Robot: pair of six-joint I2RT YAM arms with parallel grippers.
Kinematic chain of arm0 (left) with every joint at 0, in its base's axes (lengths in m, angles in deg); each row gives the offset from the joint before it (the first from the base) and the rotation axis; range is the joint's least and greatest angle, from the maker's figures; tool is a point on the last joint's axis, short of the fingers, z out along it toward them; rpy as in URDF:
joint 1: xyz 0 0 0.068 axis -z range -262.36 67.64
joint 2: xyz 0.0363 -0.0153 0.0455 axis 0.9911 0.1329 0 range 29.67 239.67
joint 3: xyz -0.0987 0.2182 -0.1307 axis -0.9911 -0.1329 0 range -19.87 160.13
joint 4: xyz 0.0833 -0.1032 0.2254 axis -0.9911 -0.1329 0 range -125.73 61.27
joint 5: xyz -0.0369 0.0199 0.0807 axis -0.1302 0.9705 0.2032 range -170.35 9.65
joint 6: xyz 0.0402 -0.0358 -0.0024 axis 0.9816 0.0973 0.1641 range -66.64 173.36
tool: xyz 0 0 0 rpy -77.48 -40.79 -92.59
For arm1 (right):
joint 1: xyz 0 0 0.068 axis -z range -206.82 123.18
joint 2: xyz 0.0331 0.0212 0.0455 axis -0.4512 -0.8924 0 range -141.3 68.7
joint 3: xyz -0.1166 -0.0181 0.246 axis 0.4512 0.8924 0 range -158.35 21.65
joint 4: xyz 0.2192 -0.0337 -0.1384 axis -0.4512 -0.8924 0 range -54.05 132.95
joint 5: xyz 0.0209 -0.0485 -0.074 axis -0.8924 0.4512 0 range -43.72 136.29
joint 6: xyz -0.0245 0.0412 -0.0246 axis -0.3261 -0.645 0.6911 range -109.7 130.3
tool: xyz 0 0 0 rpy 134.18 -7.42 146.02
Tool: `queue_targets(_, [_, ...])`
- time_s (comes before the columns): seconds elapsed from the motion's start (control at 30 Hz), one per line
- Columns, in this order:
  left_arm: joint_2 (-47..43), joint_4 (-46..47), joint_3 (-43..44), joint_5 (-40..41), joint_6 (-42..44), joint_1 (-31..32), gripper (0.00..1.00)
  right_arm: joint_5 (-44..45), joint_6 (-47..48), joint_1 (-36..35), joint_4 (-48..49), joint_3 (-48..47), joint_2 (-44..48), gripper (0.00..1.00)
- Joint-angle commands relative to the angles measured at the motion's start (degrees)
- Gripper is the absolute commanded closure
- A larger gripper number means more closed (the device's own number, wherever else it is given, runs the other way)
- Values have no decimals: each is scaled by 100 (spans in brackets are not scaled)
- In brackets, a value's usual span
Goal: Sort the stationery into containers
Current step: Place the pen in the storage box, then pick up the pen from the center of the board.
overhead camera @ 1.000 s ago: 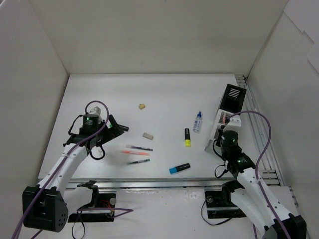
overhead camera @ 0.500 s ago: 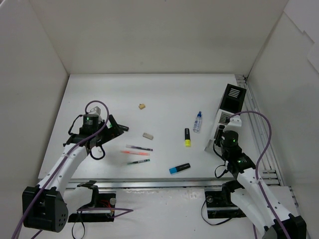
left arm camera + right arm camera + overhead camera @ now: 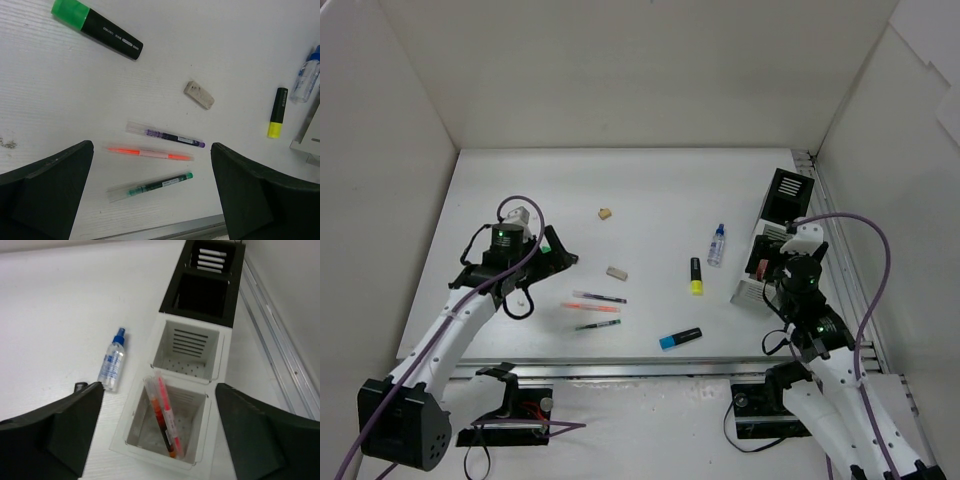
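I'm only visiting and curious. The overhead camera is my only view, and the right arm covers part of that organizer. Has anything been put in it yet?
Observer: Yes, the right wrist camera shows two pens lying in the nearest white compartment.
Visitor: And the other sections?
Observer: The middle white compartment and the black compartment look empty.
Visitor: Is the left gripper holding anything?
Observer: No, its own camera shows the left gripper open and holding nothing.

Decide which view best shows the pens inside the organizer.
The right wrist view: it looks down into the organizer, into its nearest white compartment, where the pink and orange pens lean. The top external view shows only a reddish patch there; the left wrist view catches the organizer's corner, no contents.
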Motion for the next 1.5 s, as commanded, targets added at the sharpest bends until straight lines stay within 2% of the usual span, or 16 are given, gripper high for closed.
queue_targets(0.0, [-130, -241, 302, 151, -281, 192, 0, -132, 202, -11, -37, -562, -85, 2])
queue_targets(0.17, [116, -575, 293, 519, -827, 517, 1, -405, 176, -11, -48, -861, -155, 2])
queue_targets(0.3, [380, -479, 232, 722, -1328, 745, 1, -423, 184, -47, -48, -888, -252, 2])
queue_targets(0.43, [863, -277, 407, 810, -2029, 956, 1, -47, 97, -117, -65, -773, -296, 2])
queue_targets(0.63, [1592, -268, 645, 1407, -3068, 1466, 1, 823, -316, -178, -232, -694, -165, 2])
queue_targets(0.77, [1874, -84, 627, 1776, -3779, 1871, 1, 1098, -404, -170, -285, -685, -138, 2])
queue_targets(1.0, [2427, -329, 917, 1856, -3956, 2003, 1, 1124, -404, -178, -338, -676, -173, 2])
queue_targets(1.1, [2550, -172, 908, 1944, -3974, 2003, 5, 1098, -396, -179, -355, -685, -191, 2])
queue_targets(1.13, [2595, -93, 934, 1987, -3939, 2003, 9, 1080, -396, -187, -364, -694, -199, 2])
queue_targets(1.37, [2999, -128, 1067, 1970, -3948, 2003, 17, 1115, -378, -187, -426, -703, -164, 2])
queue_targets(1.47, [3034, -101, 970, 1988, -4027, 2056, 27, 1150, -387, -187, -443, -712, -208, 2])
